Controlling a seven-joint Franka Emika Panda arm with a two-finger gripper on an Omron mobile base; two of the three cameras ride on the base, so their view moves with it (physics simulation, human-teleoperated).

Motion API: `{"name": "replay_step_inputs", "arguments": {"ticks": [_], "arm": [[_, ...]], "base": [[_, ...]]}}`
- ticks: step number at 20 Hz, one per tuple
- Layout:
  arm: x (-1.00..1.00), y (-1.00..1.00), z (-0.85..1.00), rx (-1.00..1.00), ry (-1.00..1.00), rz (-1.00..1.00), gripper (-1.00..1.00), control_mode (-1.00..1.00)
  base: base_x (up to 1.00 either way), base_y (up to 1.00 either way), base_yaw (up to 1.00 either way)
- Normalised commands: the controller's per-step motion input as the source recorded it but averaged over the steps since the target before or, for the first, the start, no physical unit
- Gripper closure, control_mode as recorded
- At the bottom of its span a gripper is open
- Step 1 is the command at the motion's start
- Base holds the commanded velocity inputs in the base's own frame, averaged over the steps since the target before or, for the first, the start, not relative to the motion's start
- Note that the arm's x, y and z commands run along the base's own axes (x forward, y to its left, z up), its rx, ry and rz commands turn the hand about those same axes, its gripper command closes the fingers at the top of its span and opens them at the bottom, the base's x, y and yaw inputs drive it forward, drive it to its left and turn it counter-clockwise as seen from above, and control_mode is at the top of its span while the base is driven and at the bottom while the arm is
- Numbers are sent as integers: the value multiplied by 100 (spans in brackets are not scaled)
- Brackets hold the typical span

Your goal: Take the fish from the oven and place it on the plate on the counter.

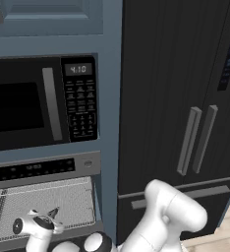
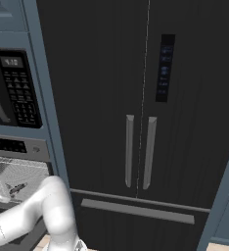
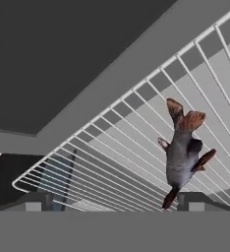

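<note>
At the open oven [image 1: 43, 170] under the black microwave [image 1: 38, 101], beside the dark fridge [image 2: 146, 108], the white arm [image 1: 171, 216] is bent low toward the pulled-out wire rack [image 1: 48, 204]. The gripper [image 1: 44, 220] is seen at the rack's front edge; in the hand view the finger tips [image 3: 200, 201] are spread wide with nothing held between them. The fish [image 3: 182, 150] is seen lying on the rack bars, well right of centre, ahead of the right tip, apart from both. For a good grasp, the hand should probably be shifted so the fish body is centred, the wrist turned so the jaws cross its narrow width, then lowered until the tips straddle it without snagging the wires, and closed gently
</note>
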Motion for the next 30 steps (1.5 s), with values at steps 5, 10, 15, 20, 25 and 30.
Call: {"name": "replay_step_inputs", "arguments": {"ticks": [5,10,15,20,25,30], "arm": [[13,-30,-29,16,-8,10,-100,-100],[12,1,-6,9,-9,8,-100,-100],[12,19,0,6,-6,5,-100,-100],[18,32,0,4,0,0,-100,-100],[27,34,-6,1,0,0,-100,-100],[11,32,-48,0,1,0,-100,-100]], "base": [[0,0,0],[0,0,0],[0,0,0],[0,0,0],[0,0,0],[0,0,0]]}}
